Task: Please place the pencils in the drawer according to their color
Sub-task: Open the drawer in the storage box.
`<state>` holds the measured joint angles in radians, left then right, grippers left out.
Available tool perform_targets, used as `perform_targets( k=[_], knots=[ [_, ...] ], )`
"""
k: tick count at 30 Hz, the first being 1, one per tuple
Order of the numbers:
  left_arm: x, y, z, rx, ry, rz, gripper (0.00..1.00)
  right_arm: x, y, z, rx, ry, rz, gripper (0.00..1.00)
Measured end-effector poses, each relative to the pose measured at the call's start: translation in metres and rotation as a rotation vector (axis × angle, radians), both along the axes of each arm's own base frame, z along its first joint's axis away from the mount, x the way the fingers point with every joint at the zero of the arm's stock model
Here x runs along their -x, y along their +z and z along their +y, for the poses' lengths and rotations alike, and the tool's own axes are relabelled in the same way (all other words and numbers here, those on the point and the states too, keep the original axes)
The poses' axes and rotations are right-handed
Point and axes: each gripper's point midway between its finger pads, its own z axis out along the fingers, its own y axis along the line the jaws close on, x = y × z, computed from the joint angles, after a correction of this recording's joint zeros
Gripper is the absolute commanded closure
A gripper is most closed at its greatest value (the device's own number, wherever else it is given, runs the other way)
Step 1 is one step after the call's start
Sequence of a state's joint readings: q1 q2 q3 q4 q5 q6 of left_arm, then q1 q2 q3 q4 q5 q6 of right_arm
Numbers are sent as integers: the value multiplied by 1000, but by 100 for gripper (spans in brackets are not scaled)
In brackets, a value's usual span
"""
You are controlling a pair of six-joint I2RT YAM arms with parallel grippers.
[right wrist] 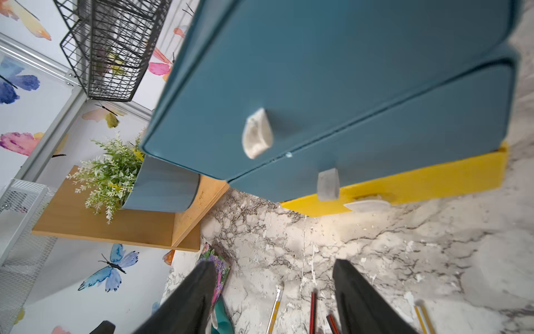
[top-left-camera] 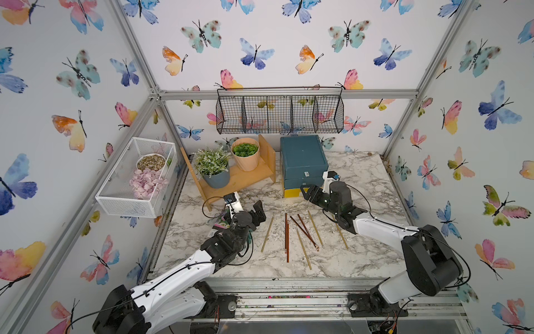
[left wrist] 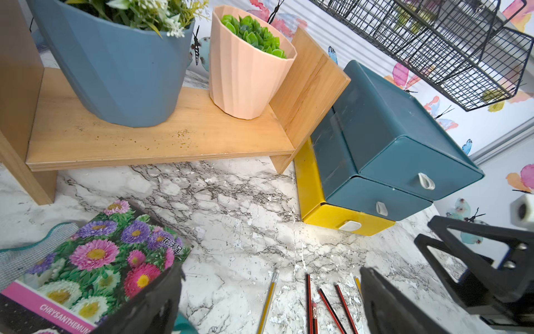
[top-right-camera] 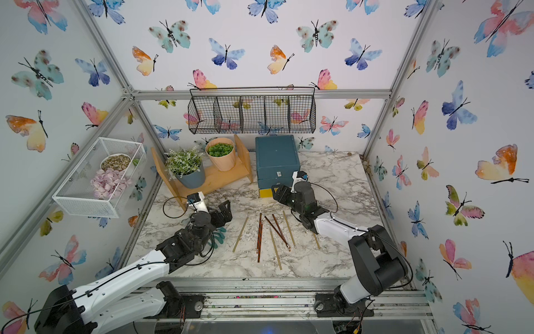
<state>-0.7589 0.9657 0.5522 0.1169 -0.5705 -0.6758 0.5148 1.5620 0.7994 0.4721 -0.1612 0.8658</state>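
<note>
Marbled tabletop (top-left-camera: pixel 361 260) carries the loose pencils (top-left-camera: pixel 287 237), gold-tan and red-and-black striped, fanned out between the two arms, a few of them crossing. They lie on the near side of the right gripper (top-left-camera: pixel 304 193), whose jaws stand apart with nothing between them. Just ahead of those jaws is the drawer (top-left-camera: pixel 302 162), teal over a yellow bottom tier, with pale tabs. The left gripper (top-left-camera: pixel 259 213) is spread wide and empty, with a seed packet (left wrist: pixel 95 260) by one finger and a wooden shelf (left wrist: pixel 161 136) with two pots ahead.

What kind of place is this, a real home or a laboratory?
Probably a robot test cell dressed as a home: aluminium frame, butterfly wallpaper, left arm and right arm at a marble-look table.
</note>
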Motion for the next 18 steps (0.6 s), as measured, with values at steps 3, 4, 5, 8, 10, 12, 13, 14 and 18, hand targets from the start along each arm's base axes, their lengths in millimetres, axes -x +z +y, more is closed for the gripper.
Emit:
perform_targets(
  k=[3, 4, 5, 8, 10, 12, 13, 14, 18],
  knots=[
    [0, 1, 5, 15, 13, -7, 2, -3, -19, 1, -29, 8, 38, 35],
    [-1, 1, 7, 20, 21, -9, 2, -5, -24, 1, -37, 8, 47, 35],
    [-2, 2, 8, 24, 26, -9, 2, -6, -26, 0, -42, 6, 49, 35],
    [-4, 1, 13, 36, 40, -7, 2, -12, -24, 0, -66, -1, 33, 35],
    [-6, -1, 15, 43, 43, -2, 2, -16, -21, -1, -80, -2, 16, 37],
    [-6, -3, 15, 45, 41, 3, 2, -19, -22, -1, -90, -1, 8, 38],
    [-7, -4, 14, 47, 39, 6, 2, -21, -23, -1, -95, 0, 7, 38],
    [-7, -4, 13, 47, 34, 9, 2, -23, -25, 0, -98, 1, 9, 39],
    [-7, -7, 11, 45, 27, 17, 2, -31, -32, 2, -107, 4, 17, 43]
  ],
)
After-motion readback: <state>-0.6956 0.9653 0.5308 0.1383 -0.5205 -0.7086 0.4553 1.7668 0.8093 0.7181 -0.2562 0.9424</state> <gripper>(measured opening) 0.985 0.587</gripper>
